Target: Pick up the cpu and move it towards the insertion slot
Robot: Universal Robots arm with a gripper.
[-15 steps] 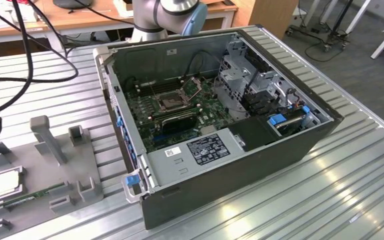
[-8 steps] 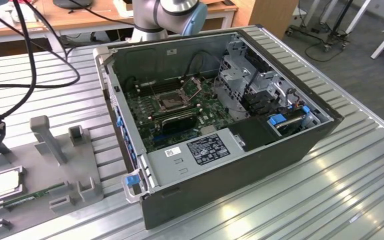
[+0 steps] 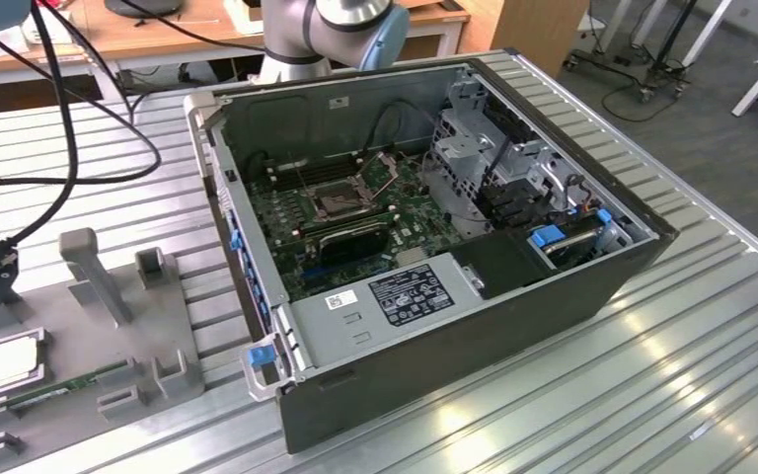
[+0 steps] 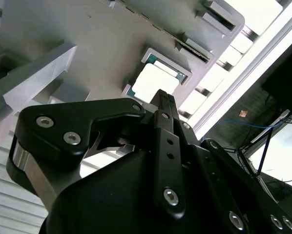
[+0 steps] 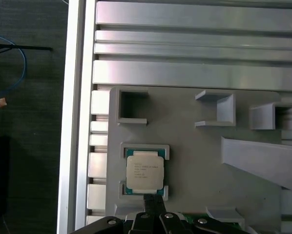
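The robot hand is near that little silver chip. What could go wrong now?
1. The chip sits between raised corners of the grey holder. If the gripper comes down off-centre, the chip might tilt or jam.
2. The green memory stick lies close beside it and could get knocked.
3. The socket lies deep inside the computer case, so the gripper might bump its walls on the way in.

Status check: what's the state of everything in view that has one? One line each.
cpu: seated in a pocket of the grey fixture, not lifted.
gripper: poised at the cpu's edge, not holding it.
insertion slot: empty, dark centre exposed.
computer case: lying on its side, side panel off.
memory stick: standing on edge in the grey fixture.
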